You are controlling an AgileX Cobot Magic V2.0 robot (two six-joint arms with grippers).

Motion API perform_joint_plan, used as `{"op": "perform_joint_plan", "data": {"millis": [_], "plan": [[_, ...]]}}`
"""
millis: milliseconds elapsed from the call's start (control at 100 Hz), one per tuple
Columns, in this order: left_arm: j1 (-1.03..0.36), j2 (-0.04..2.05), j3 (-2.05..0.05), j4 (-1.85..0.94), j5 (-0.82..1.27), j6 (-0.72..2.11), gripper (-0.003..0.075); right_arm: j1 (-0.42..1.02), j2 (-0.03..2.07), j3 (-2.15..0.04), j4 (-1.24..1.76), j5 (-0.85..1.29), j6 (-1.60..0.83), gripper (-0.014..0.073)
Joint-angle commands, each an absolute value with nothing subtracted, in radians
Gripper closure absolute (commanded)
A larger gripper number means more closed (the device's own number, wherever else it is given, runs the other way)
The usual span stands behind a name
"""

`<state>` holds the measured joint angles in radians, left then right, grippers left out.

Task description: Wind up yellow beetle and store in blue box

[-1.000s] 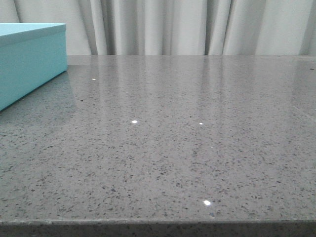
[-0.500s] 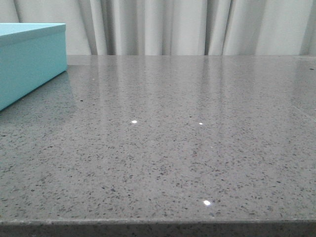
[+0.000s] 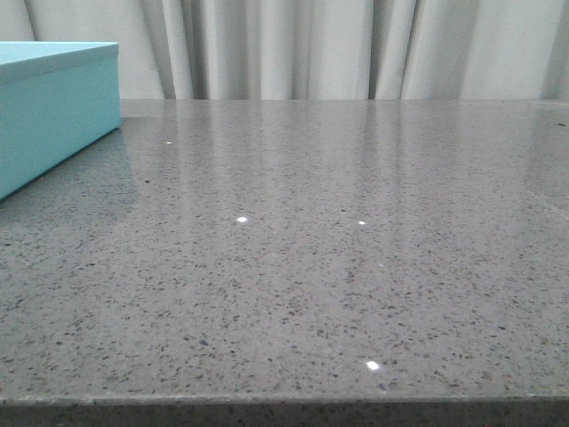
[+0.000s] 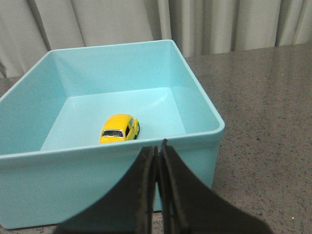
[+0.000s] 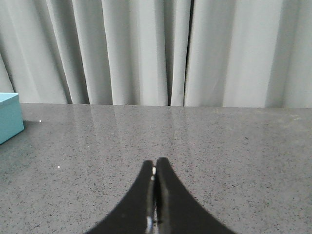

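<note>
While inside the blue box [image 4: 195, 105], the yellow beetle [image 4: 120, 128].

Glossy yellow beetle [image 4: 119, 129], matt blue box [image 4: 97, 185], polished speckled table [image 3: 338, 267]

Yellow beetle [image 4: 120, 129]: small glossy toy car, dark windows, upright on wheels, on floor inside blue box [image 4: 204, 105], centre of left wrist frame. Blue box: light turquoise, rectangular, open-topped, no lid on; far left edge of front frame.
</note>
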<state>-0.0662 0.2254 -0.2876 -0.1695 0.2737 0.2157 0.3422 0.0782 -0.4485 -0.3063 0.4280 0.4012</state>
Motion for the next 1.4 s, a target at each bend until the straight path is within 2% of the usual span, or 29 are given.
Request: {"op": "perform_joint_plan", "data": {"millis": [0,130,460,770,1390], "plan": [[-0.072,0.233,-0.282,-0.140,0.116,0.159,0.0741,0.339,0.092,-0.469,-0.332,0.345,0.391,0.0662],[-0.072,0.210,-0.219,0.000,0.033,-0.010,0.0741,0.339,0.092,-0.469,-0.332,0.345,0.391,0.0662],[0.020,0.068,-0.094,0.000,0.037,-0.013,0.0741,0.339,0.092,-0.469,-0.332,0.345,0.391,0.0662],[0.025,-0.036,0.040,-0.033,-0.013,-0.013,0.0741,0.339,0.093,-0.469,-0.332,0.345,0.391,0.0662],[0.025,-0.036,0.040,-0.046,-0.013,-0.013,0.0741,0.339,0.093,-0.469,-0.332,0.347,0.391,0.0662]]}}
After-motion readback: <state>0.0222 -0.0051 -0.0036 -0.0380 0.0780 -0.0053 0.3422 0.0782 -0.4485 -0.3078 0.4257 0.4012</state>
